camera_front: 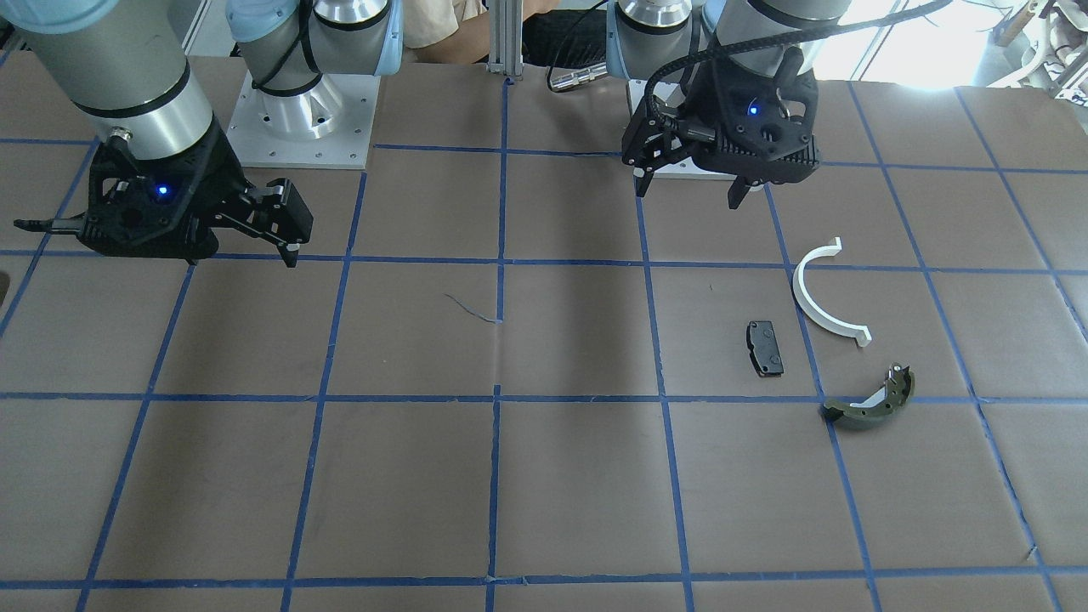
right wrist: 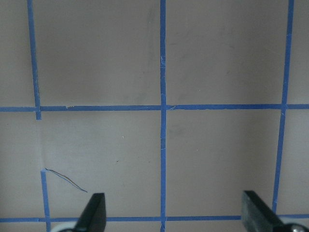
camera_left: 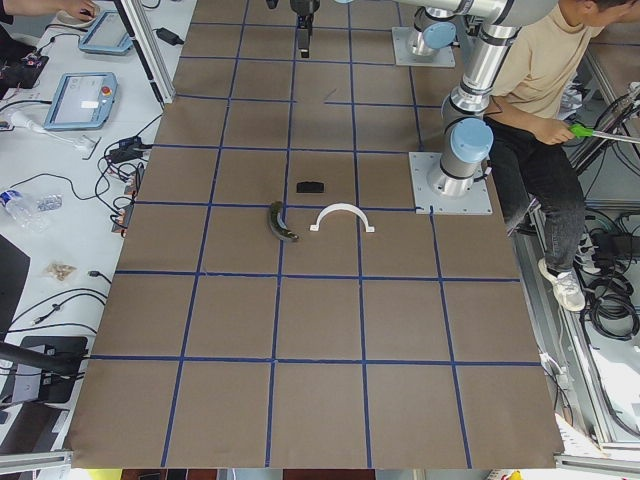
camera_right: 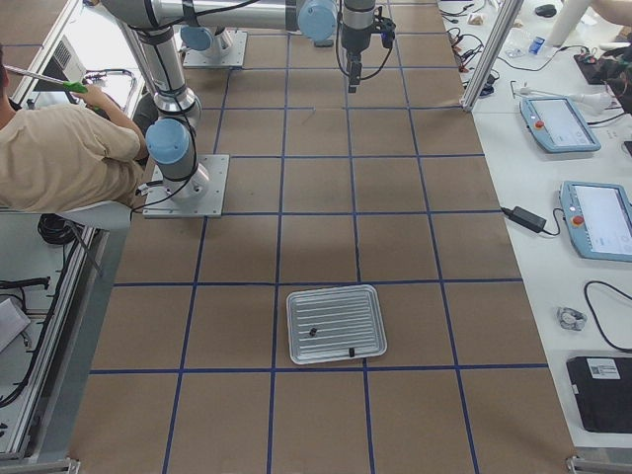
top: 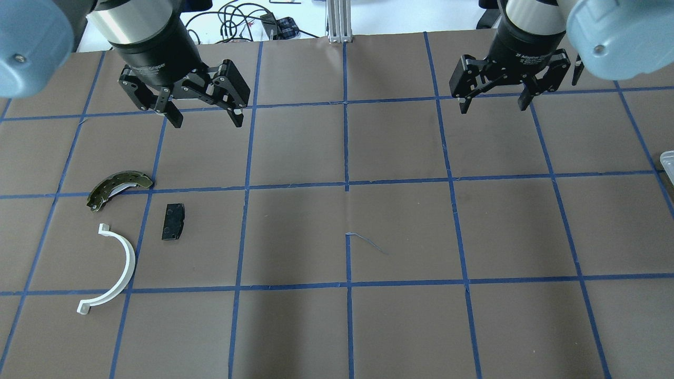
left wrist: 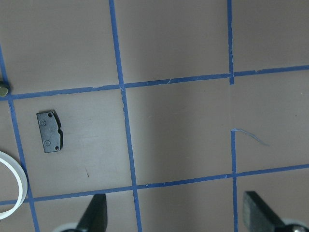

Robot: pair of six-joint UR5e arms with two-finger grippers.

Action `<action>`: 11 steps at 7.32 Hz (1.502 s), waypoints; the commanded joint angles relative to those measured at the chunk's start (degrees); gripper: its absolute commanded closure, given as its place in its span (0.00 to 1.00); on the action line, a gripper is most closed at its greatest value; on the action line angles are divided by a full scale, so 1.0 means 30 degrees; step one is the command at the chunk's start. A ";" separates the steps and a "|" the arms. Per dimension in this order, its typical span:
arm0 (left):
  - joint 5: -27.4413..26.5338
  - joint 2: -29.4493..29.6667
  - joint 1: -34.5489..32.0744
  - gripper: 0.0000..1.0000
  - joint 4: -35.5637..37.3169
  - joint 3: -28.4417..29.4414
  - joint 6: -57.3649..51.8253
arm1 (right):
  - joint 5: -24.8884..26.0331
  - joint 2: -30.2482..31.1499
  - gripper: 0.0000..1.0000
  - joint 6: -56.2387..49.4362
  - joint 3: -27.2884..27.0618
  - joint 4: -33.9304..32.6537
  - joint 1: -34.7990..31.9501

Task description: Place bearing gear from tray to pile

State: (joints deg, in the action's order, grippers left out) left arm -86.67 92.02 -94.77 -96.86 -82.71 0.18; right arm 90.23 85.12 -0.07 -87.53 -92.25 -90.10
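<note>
- The brown table (top: 400,231), squared off with blue tape, carried everything. In the overhead view we saw both arms hanging over its 12 o'clock side.
- The metal tray (camera_right: 336,301) lay flat at the robot's right end of the table. In the overhead view only its corner showed, at about 4 o'clock from the right gripper.
- The left gripper (top: 207,121) hung above the table, released, its fingers spread wide with nothing between them. Its wrist view showed bare paper between the fingertips.
- The right gripper (top: 494,107) hung the same way, spread wide and empty, over taped paper.
- The pile (camera_front: 765,348) lay at about 7 o'clock from the left gripper in the overhead view. Its three parts lay near one another, none touching.
- The white half-ring (top: 130,260) lay flat, its gap facing 9 o'clock in the overhead view.
- The olive shoe (top: 113,181) lay at 12 o'clock from the half-ring.
- The black plate (top: 173,221) lay at 4 o'clock from the shoe.
- Two small dark parts (camera_right: 312,331) lay in the tray, one at 9 o'clock from its middle and one by the rim at 5 o'clock. They were too small for us to tell which was the gear, and they were well apart from the pile.
</note>
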 commanded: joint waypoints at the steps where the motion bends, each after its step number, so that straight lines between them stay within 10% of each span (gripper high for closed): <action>1: -0.0054 -0.0028 0.0007 0.00 0.0000 0.0001 0.0000 | -0.0077 0.0073 0.00 -0.0065 -0.0090 -0.0040 0.0003; 5: -0.0025 -0.0029 0.0007 0.00 0.0000 0.0001 0.0000 | 0.0067 0.0509 0.00 -0.3506 -0.0119 0.0282 0.0820; 11: -0.0054 -0.0087 0.0007 0.00 0.0000 0.0030 0.0000 | -0.0282 0.1070 0.00 -1.2874 -0.0793 0.1893 0.8423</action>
State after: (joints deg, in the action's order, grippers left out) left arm -86.84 91.76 -94.74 -96.85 -82.68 0.18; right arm 89.64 88.44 -30.86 -89.66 -86.79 -71.37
